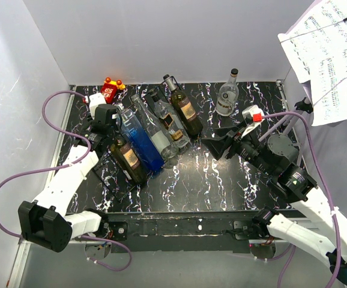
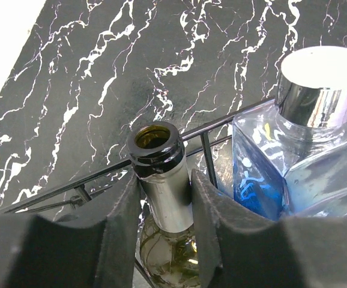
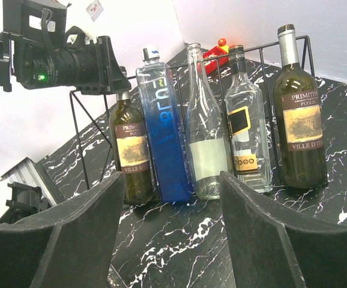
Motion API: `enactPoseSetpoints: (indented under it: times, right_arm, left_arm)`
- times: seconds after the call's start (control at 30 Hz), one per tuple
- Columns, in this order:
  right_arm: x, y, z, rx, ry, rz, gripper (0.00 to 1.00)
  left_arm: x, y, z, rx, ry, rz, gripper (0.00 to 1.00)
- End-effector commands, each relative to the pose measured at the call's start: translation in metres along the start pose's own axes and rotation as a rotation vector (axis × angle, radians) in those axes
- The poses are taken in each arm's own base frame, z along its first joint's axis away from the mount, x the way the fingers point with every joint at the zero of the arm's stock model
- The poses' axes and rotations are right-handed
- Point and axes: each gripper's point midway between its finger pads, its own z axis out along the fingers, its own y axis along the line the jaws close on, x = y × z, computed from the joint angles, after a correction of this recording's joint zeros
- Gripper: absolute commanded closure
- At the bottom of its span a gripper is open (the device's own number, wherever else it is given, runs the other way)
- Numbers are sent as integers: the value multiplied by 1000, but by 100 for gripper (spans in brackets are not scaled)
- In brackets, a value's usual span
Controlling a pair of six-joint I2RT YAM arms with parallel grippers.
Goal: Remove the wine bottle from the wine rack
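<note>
**Left fingers clamped on the end bottle's neck**

The left gripper (image 2: pixel 164 201) grasps the dark green glass wine bottle (image 2: pixel 158 150) at the left end of the black wire wine rack (image 2: pixel 208 159). A blue square glass bottle (image 2: pixel 263 180) stands just beside it. The right gripper (image 3: pixel 170 180) gapes empty.

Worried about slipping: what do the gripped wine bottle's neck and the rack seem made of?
The wine bottle looks like dark glass: glossy black lip, translucent olive shoulder. Its neck wears a satin silver sleeve, probably foil. The wine rack looks like thin black-coated metal wire: straight, slender, faintly shiny rods.
</note>
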Motion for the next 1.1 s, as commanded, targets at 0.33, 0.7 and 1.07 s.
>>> enactPoseSetpoints:
  times: [0.33,0.7,1.07]
  right_arm:
    - [-25,3,-4,4,-68,-26,28]
    - [-36,-16,-19,109,-119,-110,26]
    - [-34,-8,-23,73,-97,-99,26]
  left_arm:
    - [-56,-18,-60,261,-165,13,100]
    - [-52,-34,-136,617,-251,39,100]
    - [-18,-58,-191,958,-220,198,100]
